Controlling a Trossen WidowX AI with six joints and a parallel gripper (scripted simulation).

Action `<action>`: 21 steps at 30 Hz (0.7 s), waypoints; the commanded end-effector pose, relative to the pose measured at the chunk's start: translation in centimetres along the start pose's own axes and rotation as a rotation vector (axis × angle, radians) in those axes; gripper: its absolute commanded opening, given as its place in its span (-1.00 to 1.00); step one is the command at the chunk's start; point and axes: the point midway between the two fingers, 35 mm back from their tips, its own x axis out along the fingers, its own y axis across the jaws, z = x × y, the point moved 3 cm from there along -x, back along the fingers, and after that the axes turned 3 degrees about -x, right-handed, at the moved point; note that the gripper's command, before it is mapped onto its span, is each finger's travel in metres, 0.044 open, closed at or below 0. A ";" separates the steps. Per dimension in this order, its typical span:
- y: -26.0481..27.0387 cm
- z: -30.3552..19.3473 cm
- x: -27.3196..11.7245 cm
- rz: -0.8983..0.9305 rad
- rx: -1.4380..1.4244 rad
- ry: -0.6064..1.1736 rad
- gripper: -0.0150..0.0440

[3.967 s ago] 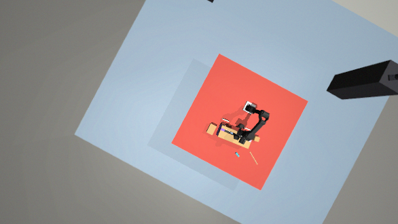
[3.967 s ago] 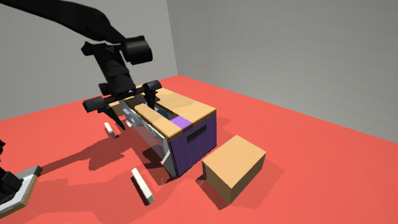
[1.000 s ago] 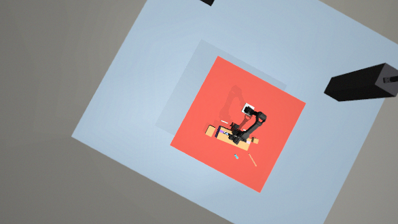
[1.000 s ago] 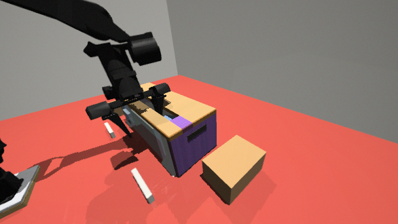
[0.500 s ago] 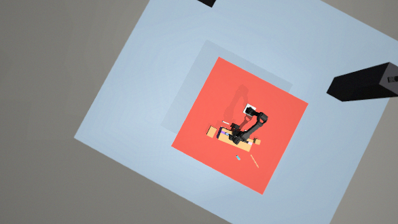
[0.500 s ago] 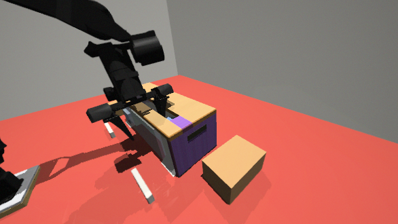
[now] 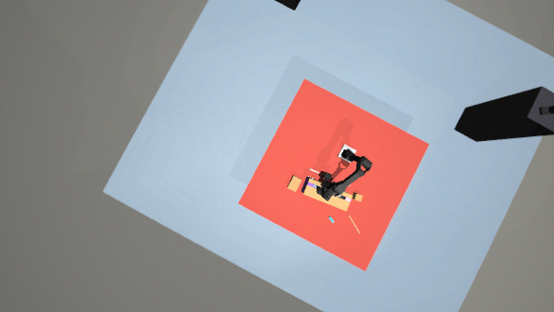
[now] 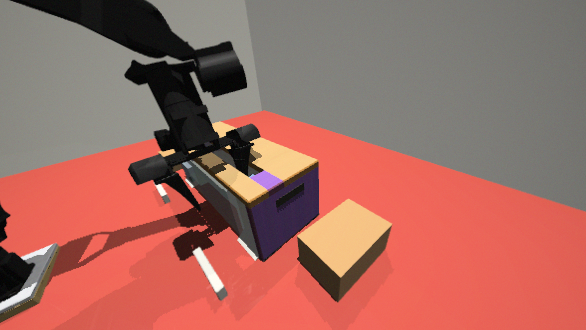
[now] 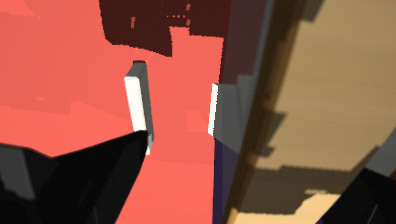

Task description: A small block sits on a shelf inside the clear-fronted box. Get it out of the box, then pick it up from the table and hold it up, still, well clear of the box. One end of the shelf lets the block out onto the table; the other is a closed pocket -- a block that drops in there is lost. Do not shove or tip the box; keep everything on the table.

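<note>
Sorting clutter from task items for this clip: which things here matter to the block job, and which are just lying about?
Job:
box, clear front, purple end with slot
gripper, open, astride the box's front top edge
block: not visible

Lying about:
tan carton
white bar
thin stick
small blue piece
</note>
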 end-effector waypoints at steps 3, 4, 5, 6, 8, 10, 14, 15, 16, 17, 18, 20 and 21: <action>0.0 -0.5 0.4 0.003 -0.005 -0.003 0.86; 0.0 -0.6 0.4 0.003 -0.005 -0.003 0.86; 0.0 -0.7 0.4 0.003 -0.005 -0.003 0.86; 0.0 -0.8 0.5 0.003 -0.005 -0.003 0.86; 0.0 -1.0 0.5 0.003 -0.005 -0.003 0.86; 0.0 -1.2 0.6 0.003 -0.005 -0.002 0.86; 0.1 -1.5 0.7 0.003 -0.005 -0.002 0.86; 0.1 -1.6 0.8 0.003 -0.005 -0.002 0.86; 0.1 -1.7 0.8 0.003 -0.005 -0.002 0.86; 0.1 -1.8 0.8 0.003 -0.005 -0.002 0.86; 0.1 -1.9 0.9 0.003 -0.005 -0.002 0.86; 0.1 -2.1 0.9 0.003 -0.005 -0.002 0.86; 0.1 -2.2 1.0 0.003 -0.005 -0.002 0.86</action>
